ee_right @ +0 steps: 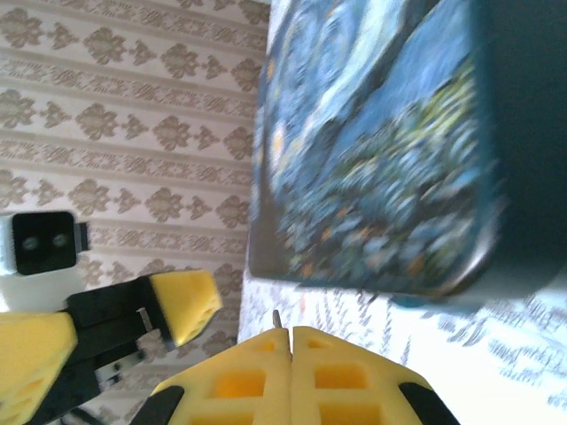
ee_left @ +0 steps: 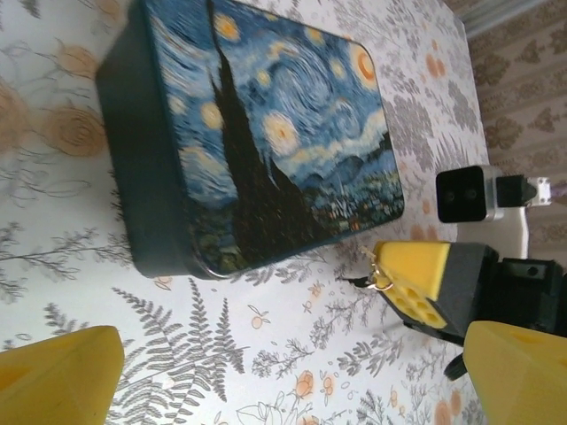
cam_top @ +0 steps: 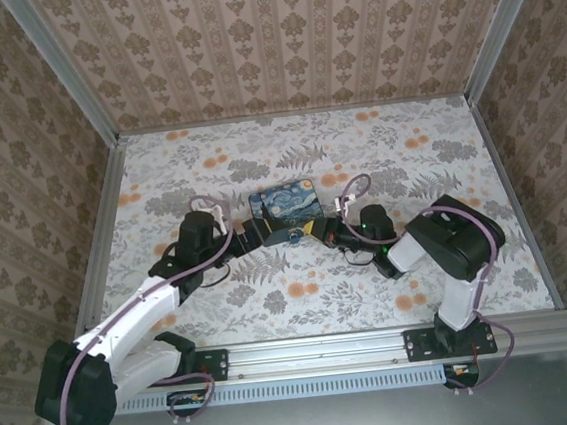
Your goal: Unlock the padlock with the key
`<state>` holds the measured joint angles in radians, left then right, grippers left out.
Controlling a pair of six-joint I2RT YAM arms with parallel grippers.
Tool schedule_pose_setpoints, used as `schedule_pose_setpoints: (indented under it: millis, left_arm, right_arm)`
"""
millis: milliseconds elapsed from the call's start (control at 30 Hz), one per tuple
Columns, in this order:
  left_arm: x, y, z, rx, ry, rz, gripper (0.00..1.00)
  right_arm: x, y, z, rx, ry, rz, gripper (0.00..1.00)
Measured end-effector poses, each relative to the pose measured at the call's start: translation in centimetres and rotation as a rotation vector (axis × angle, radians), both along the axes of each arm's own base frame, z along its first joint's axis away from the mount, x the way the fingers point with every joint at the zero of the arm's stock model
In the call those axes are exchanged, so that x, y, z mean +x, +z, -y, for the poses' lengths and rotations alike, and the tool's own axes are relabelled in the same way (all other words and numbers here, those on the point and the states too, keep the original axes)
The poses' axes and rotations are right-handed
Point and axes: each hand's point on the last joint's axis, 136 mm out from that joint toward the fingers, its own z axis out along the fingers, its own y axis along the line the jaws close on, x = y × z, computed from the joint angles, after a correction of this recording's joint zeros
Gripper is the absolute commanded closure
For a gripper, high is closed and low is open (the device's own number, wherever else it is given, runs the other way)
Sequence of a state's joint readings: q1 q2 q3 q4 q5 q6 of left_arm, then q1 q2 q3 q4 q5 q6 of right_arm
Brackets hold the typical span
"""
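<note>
Closest to the left wrist camera, the yellow fingertips (ee_left: pixel 62 376) of the left gripper (ee_left: pixel 288 385) are being held wide apart, with nothing being gripped between the jaws and patterned worktop (ee_left: pixel 266 354) being framed between them. Just beyond them, the painted box (ee_left: pixel 266 133) is being seen lying flat on the worktop, its blue-and-yellow lid facing up. Beside the box's near corner, the right gripper (ee_left: pixel 412 279) is being held with its jaws pressed fully together, and a ringed metal piece (ee_left: pixel 379 276) is being pinched at the tip of the pads; whether it is the key cannot be told. From above, the two grippers are being pointed at each other just in front of the box, tips near but apart. Between those tips, a tiny dark thing with a pale spot, taken here as the padlock (cam_top: pixel 293 237), is being shown just beside the box's near edge; whether it is resting on the worktop or being carried cannot be told.
</note>
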<state>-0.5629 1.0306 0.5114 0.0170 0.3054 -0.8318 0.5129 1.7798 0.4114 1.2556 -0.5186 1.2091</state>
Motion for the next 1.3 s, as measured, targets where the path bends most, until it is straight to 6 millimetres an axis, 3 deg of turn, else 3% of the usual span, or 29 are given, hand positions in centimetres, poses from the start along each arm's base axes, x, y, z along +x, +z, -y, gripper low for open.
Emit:
schedule_pose_setpoints:
  millis: [200, 300, 367, 500, 733, 900, 1300]
  left_arm:
    - [-3.0, -2.7, 3.0, 0.031, -0.121, -0.011, 0.00]
    - [-2.3, -4.6, 3.6, 0.061, -0.114, -0.028, 0.00]
    - [-1.7, -6.0, 3.8, 0.081, -0.106, -0.042, 0.02]
    - [-0.1, -8.1, 5.1, 0.120, -0.110, -0.068, 0.06]
    - [2.6, -8.5, 7.0, 0.098, -0.104, -0.044, 0.08]
    - [3.3, -8.3, 7.0, 0.089, -0.109, -0.019, 0.09]
    - [1.7, -8.7, 8.1, 0.183, -0.230, 0.083, 0.12]
  right_arm:
    - [-0.7, 6.6, 0.7, -0.006, 0.002, 0.141, 1.00]
    - [0.9, 9.2, 0.6, -0.016, -0.011, 0.199, 1.00]
    - [2.2, 9.8, 0.8, -0.025, -0.030, 0.206, 1.00]
    - [4.1, 8.0, 1.3, -0.051, -0.057, 0.158, 1.00]
    - [5.1, 2.8, 1.7, -0.090, -0.070, 0.026, 1.00]
    - [5.3, 1.7, 1.5, -0.077, -0.067, 0.010, 1.00]
    - [5.8, 1.0, 1.2, -0.044, -0.072, 0.007, 1.00]
